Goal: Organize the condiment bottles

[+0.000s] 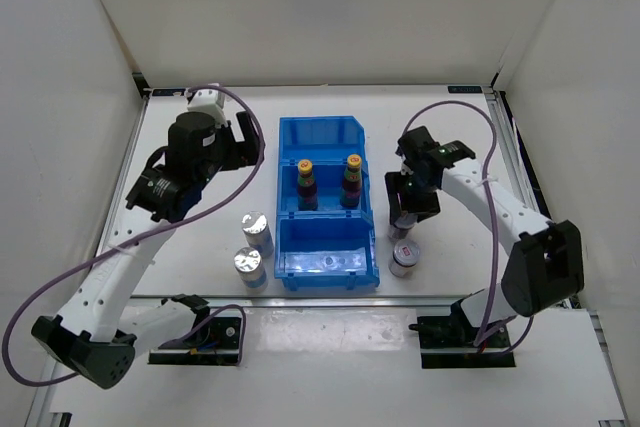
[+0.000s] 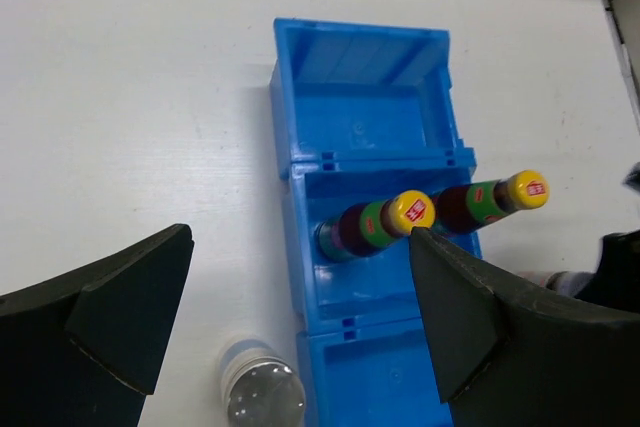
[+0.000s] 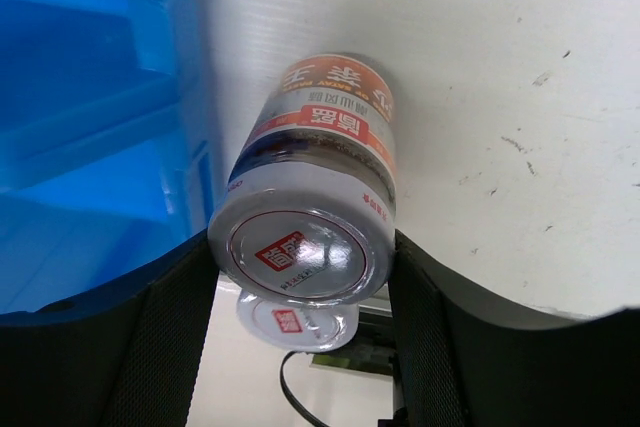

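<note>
Two slim dark bottles with yellow caps (image 1: 306, 185) (image 1: 351, 180) stand in the middle compartment of the blue bin (image 1: 288, 136); they also show in the left wrist view (image 2: 375, 225) (image 2: 490, 202). Two plain silver-capped shakers (image 1: 257, 230) (image 1: 249, 265) stand left of the bin; one shows in the left wrist view (image 2: 262, 397). My right gripper (image 3: 300, 267) is shut on a red-marked shaker (image 3: 300, 247) just right of the bin (image 1: 405, 215). A second red-marked shaker (image 1: 404, 255) (image 3: 295, 319) stands just nearer. My left gripper (image 2: 300, 317) (image 1: 245, 142) is open and empty, high over the table, left of the bin.
The bin's far compartment (image 2: 365, 112) and near compartment (image 1: 328, 252) hold no bottles. White walls close in the table on three sides. The arm bases and cables sit along the near edge (image 1: 200, 332).
</note>
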### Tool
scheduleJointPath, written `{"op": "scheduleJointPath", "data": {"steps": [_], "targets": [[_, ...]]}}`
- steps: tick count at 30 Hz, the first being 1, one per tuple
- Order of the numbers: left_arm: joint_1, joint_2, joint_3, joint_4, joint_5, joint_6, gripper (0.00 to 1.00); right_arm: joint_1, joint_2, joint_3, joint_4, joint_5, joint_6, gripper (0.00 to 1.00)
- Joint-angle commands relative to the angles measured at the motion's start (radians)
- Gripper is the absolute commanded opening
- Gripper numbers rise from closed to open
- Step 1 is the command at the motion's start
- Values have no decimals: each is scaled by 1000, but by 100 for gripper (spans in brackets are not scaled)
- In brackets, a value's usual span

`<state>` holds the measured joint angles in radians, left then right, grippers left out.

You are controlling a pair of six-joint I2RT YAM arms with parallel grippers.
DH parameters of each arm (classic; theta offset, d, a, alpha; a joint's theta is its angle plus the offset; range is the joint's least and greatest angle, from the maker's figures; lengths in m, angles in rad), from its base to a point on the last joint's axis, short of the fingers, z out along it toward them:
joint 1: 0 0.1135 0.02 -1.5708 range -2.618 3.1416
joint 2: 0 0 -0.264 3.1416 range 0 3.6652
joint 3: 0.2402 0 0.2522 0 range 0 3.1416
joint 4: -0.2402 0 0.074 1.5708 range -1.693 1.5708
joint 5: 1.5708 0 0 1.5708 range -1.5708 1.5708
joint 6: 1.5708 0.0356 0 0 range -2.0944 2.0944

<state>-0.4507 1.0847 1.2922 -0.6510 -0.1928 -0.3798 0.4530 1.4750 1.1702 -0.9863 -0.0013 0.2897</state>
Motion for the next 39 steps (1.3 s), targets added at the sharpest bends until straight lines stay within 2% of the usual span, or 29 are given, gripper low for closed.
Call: {"op": "scheduleJointPath", "data": {"steps": [1,6,15,23,30,32,34,38,39], "targets": [[17,-46,-48,-18,-34,-24,100,7,-99,86,-34,-5,16,0],[27,-77,-83,-18,-43,-36,100,32,-174,125,-45,-81,-17,0],[37,-114,-133,-18,-43,-45,100,242,-202,134,-45,-154,-109,0],[37,-132,-151,-38,-43,-36,100,345,-73,143,5,-163,-119,0],[37,-150,-151,-81,-53,-36,100,366,68,143,40,-163,-129,0],[37,-151,-151,-90,-63,-27,100,366,77,143,40,-134,-129,6],[37,-161,-151,-101,-72,-27,100,375,90,131,40,-123,-129,6],[37,-184,-151,-110,-92,-18,100,375,90,109,40,-81,-119,18],[37,-184,-151,-110,-92,-18,100,375,90,109,40,-81,-119,39]]}}
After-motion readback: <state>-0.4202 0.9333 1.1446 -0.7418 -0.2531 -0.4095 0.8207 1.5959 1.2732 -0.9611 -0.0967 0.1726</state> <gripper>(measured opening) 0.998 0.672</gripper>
